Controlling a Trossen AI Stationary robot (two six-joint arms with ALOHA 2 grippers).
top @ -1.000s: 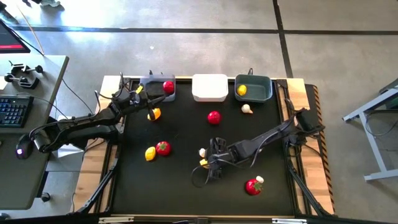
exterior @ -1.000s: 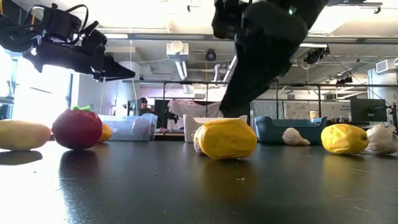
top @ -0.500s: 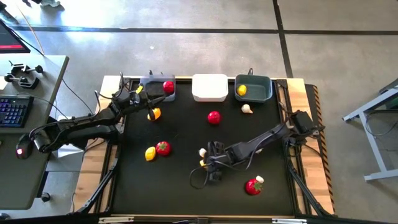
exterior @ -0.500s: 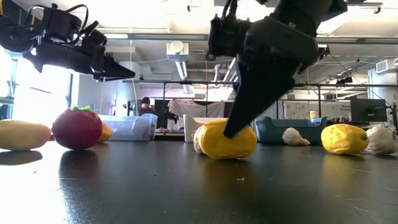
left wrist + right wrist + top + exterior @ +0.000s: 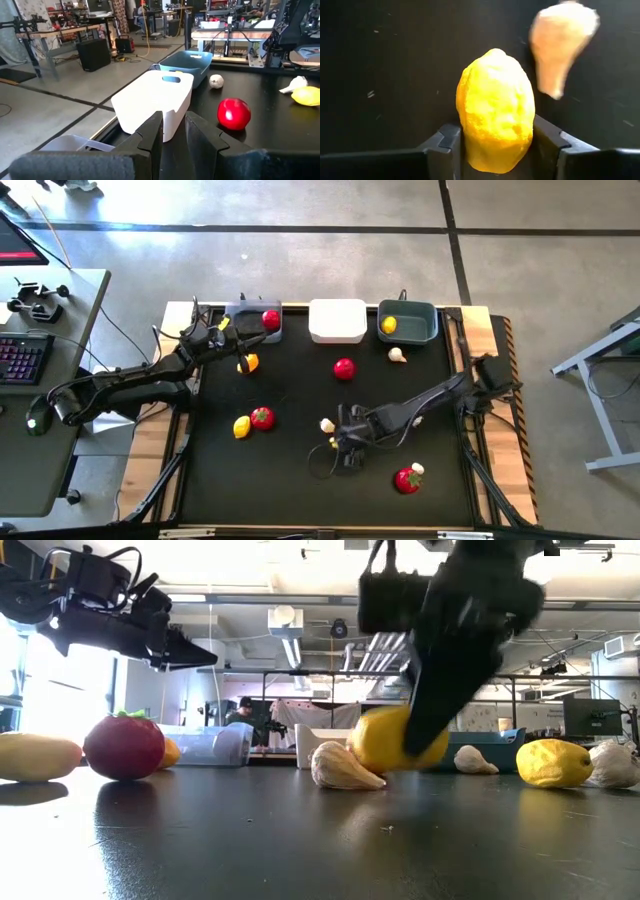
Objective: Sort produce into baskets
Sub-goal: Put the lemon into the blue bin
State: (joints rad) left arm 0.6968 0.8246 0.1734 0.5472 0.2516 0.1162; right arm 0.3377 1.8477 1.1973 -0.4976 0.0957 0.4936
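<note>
My right gripper is shut on a yellow lemon near the table's middle front, just off the surface. A whitish garlic bulb lies on its side beside the lemon. The grey basket holds a tomato. The white basket shows nothing inside, and the teal basket holds a lemon. My left gripper hovers by the grey basket's near rim, its fingers nearly together with nothing between them. My right gripper pinches the lemon's two long sides between its two fingers. The fingers slant down from the table's right and lie along the lemon. The lemon hangs clear of the table, tilted.
Loose on the black table are a tomato, a garlic bulb, a lemon, a lemon and tomato pair, and a tomato with garlic near the front right. The baskets line the far edge.
My right gripper has sunk over the lemon, tipped more steeply, shut on it and lifted it off the table, a little toward the table's right. The garlic bulb has stayed where it lay.
</note>
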